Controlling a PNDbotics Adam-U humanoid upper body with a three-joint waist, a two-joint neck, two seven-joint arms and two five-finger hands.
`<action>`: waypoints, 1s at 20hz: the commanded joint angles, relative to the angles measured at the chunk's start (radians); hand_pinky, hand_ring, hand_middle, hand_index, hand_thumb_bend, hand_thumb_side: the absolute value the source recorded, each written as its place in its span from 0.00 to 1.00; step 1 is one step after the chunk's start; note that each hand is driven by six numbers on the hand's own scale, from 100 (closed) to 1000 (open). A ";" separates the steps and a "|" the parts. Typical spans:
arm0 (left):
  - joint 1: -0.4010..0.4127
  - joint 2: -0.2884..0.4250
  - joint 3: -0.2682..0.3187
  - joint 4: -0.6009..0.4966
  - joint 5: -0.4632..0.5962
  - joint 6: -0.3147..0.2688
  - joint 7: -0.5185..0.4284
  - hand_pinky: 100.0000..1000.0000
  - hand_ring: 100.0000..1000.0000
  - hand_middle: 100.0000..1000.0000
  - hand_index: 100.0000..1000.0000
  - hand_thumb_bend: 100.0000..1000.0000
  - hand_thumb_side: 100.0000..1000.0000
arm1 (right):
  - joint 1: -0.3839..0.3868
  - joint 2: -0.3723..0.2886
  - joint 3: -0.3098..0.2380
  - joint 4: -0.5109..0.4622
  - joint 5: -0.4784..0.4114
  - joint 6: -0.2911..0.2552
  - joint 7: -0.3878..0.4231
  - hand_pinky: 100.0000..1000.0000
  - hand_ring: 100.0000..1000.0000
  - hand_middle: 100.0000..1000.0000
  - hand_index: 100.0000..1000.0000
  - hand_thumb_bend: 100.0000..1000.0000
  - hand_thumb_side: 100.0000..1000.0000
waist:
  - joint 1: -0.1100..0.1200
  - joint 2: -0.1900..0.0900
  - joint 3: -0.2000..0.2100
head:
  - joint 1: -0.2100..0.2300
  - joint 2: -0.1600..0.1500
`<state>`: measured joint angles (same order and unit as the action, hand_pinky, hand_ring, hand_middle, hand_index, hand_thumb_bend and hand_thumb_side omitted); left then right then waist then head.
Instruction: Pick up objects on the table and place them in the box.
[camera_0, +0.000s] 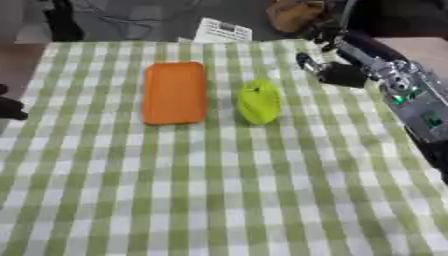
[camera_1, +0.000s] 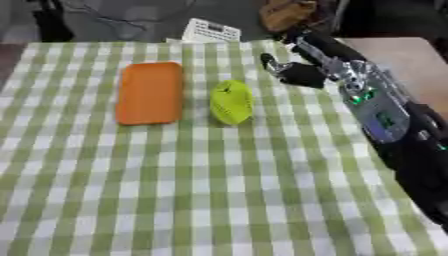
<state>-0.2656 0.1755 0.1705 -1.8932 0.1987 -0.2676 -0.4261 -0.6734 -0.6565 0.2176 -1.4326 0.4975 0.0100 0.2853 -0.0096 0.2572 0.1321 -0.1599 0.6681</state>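
A flat orange rectangular thing (camera_0: 174, 92) with rounded corners lies on the green-and-white checked cloth (camera_0: 219, 190), left of centre. Just to its right rests a yellow-green oval object (camera_0: 259, 101). My right arm reaches in from the right edge, and its black right hand (camera_1: 299, 73) hovers near the far right of the cloth. It is to the right of and beyond the yellow-green object, apart from it, with relaxed fingers and nothing in it. A dark bit of my left hand (camera_0: 9, 108) shows at the left edge.
A white keypad-like item (camera_0: 221, 30) lies at the table's far edge, with a brown thing (camera_0: 293, 14) behind it. A tan surface (camera_1: 394, 55) shows beyond the right side, behind my arm. The near half of the cloth is bare.
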 joint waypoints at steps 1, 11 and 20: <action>-0.016 0.023 -0.002 -0.011 0.006 0.000 -0.006 0.61 0.64 0.68 0.75 0.06 0.95 | -0.025 -0.018 -0.004 -0.002 0.009 -0.011 0.025 0.85 0.92 0.88 0.95 0.32 0.75 | -0.015 -0.027 0.003 | -0.013 -0.015; -0.019 0.025 -0.008 -0.009 0.007 -0.003 -0.015 0.61 0.64 0.68 0.75 0.06 0.96 | -0.060 -0.012 0.015 -0.015 0.009 -0.043 0.095 0.84 0.91 0.89 0.96 0.34 0.74 | -0.016 -0.023 0.012 | -0.035 -0.023; -0.024 0.025 -0.011 -0.009 0.007 -0.007 -0.020 0.61 0.64 0.68 0.75 0.06 0.96 | -0.079 0.017 0.032 0.005 0.013 -0.060 0.126 0.83 0.91 0.89 0.96 0.32 0.74 | -0.015 -0.012 0.023 | -0.036 -0.027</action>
<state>-0.2734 0.1759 0.1626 -1.8927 0.2015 -0.2732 -0.4410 -0.7311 -0.6267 0.2545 -1.4240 0.5056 -0.0459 0.4072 -0.0124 0.2582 0.1555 -0.1945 0.6526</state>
